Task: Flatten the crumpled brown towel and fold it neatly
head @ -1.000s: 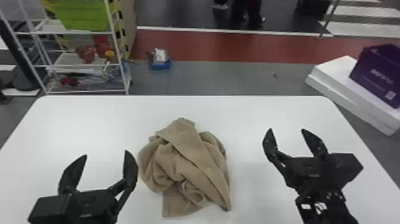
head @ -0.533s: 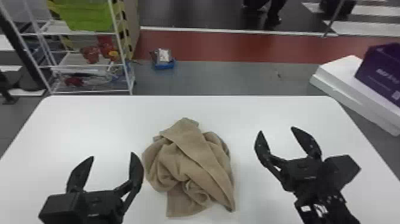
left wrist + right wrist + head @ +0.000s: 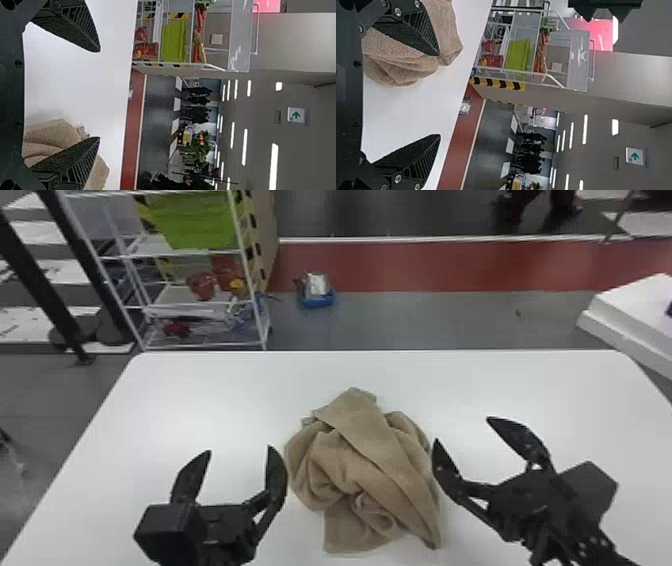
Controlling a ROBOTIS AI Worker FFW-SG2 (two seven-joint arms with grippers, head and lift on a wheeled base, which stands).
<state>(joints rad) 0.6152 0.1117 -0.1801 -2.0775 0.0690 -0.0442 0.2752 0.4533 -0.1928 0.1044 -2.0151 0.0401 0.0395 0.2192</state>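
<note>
The towel [image 3: 365, 475] lies crumpled on the white desk [image 3: 210, 400], between the two grippers. A broad flap runs diagonally across the top of the bundle, from the far end to the near right corner. Loose, rounded folds bunch up on the left side, and a flatter section extends at the near edge. The towel is neither spread flat nor folded.

Left gripper [image 3: 240, 450]: positioned over the desk, left of the towel. Jaws released and wide apart, with nothing between them. The inner finger is just beside the towel; contact cannot be confirmed.

Right gripper [image 3: 463, 430]: positioned right of the towel, angled inward toward it. Jaws released and wide apart, holding nothing. The inner finger is at the right edge of the towel; whether it touches cannot be determined.

Surroundings: beyond the desk, on the left, a white rack [image 3: 248, 270] carries a green bin [image 3: 195, 222]. A blue tray [image 3: 317, 301] rests on the floor to the right of the rack, near a red strip [image 3: 430, 265]
</note>
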